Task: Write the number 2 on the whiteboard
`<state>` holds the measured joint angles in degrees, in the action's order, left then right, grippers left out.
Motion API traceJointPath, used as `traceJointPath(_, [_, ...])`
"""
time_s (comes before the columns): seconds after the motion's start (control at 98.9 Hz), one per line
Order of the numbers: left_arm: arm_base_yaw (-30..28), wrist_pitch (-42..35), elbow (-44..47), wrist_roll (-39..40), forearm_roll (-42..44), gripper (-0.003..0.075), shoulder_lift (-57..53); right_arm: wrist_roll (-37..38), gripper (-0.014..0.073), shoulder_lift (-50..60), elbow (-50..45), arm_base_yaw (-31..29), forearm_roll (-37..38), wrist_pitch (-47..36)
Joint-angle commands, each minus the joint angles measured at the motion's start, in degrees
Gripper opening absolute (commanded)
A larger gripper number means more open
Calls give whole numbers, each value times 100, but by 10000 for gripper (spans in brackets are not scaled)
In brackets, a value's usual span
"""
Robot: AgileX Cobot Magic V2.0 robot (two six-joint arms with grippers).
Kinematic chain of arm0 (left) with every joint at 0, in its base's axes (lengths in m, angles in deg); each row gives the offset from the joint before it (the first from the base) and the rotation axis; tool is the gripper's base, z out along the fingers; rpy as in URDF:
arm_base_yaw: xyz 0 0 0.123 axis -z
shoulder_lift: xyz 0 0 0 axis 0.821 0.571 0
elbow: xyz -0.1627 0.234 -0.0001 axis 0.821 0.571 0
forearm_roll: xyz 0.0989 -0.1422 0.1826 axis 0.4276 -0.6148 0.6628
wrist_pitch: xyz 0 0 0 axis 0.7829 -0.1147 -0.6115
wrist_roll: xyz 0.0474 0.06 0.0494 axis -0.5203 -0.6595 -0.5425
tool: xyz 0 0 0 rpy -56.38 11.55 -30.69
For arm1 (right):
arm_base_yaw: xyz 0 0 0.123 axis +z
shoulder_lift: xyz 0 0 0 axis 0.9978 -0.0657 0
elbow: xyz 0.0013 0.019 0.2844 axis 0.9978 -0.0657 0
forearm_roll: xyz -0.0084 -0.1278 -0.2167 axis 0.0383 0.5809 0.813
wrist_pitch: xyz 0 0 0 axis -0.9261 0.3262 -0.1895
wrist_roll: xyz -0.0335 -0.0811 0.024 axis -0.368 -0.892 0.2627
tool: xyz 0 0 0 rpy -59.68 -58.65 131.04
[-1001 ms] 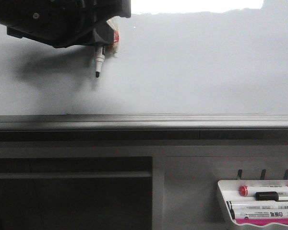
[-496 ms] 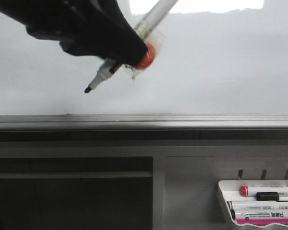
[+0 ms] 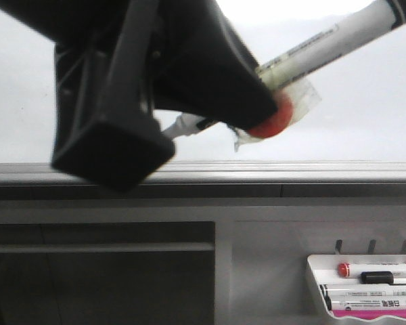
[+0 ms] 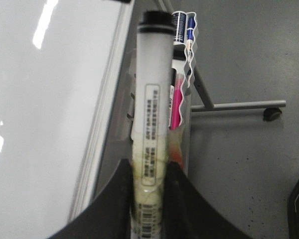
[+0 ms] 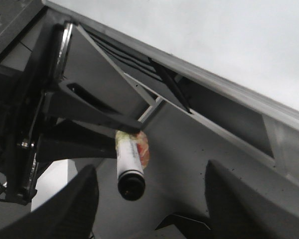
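Note:
My left gripper [image 3: 254,101] fills the upper left of the front view, black and close to the camera. It is shut on a white marker [image 3: 325,44], which slants from a black end at the upper right down to its tip at the lower left. A red blob and clear tape sit at the grip. In the left wrist view the marker [image 4: 154,99] is clamped between the jaws of the left gripper [image 4: 150,172]. The whiteboard [image 3: 365,115] lies behind; no number 2 shows on it. My right gripper [image 5: 150,172] is open and empty, facing the marker [image 5: 129,159].
The whiteboard's grey metal lower edge [image 3: 291,172] runs across the front view. A small white tray [image 3: 314,284] with several markers [image 3: 372,291] hangs at the lower right, below the board. The tray also shows in the left wrist view [image 4: 187,99], above a grey floor.
My left gripper has swung nearer the camera, down and to the right. The marker has turned from pointing down at the board to lying nearly level with its tip to the left.

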<state>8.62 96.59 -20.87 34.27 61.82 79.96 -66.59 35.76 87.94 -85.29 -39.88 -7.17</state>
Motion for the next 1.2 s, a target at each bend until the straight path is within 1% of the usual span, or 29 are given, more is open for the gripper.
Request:
traceJointPath(0.0, [56,-348,-405,10,57,-20,-22,-224,414,-170,225,7,-537,160])
traceJointPath(0.121, [56,-312,-672,10,131,-20,184,-329,414,-346,225,7,-748,247])
traceJointPath(0.384, [56,-396,-868,10,304,-20,348,-495,409,-417,225,16,-804,105])
traceJointPath(0.425, [56,-421,-868,10,305,-20,348,-526,389,-417,225,16,-804,95])
traceJointPath(0.546, [56,-503,-868,10,313,-20,348,-617,293,-423,225,16,-804,55])
traceJointPath(0.607, [56,-620,-868,10,313,-20,348,-658,261,-468,225,16,-817,95])
traceJointPath(0.688, [56,-753,-868,10,313,-20,348,-707,254,-535,225,16,-876,120])
traceJointPath(0.779, [56,-728,-868,10,329,-20,348,-725,239,-562,225,16,-928,84])
traceJointPath(0.85, [56,-715,-868,10,329,-20,348,-787,162,-586,225,16,-953,71])
traceJointPath(0.87, [56,-733,-868,10,329,-20,348,-801,115,-586,225,16,-953,71])
traceJointPath(0.88, [56,-728,-868,10,329,-20,348,-801,115,-586,225,16,-953,71])
traceJointPath(0.89, [56,-737,-868,10,329,-20,348,-815,78,-597,225,16,-953,71])
traceJointPath(0.92, [56,-768,-868,10,329,-20,348,-823,38,-597,225,16,-953,81])
traceJointPath(0.961, [56,-793,-868,10,329,-19,348,-823,-55,-597,225,16,-953,81])
traceJointPath(0.981, [56,-793,-868,10,329,-19,348,-823,-78,-597,225,16,-953,81])
traceJointPath(1.022, [56,-793,-868,10,329,-16,348,-823,-72,-597,225,16,-953,81])
traceJointPath(1.082, [56,-772,-868,10,329,15,348,-851,-73,-597,225,16,-977,81])
traceJointPath(1.123, [56,-772,-868,10,329,74,348,-907,-73,-597,225,16,-977,81])
traceJointPath(1.133, [56,-772,-868,10,329,74,348,-932,-73,-597,225,16,-988,81])
traceJointPath(1.153, [56,-770,-868,10,329,109,348,-932,-73,-597,225,16,-986,81])
traceJointPath(1.194, [45,-770,-868,21,329,205,337,-932,-72,-597,225,16,-1000,71])
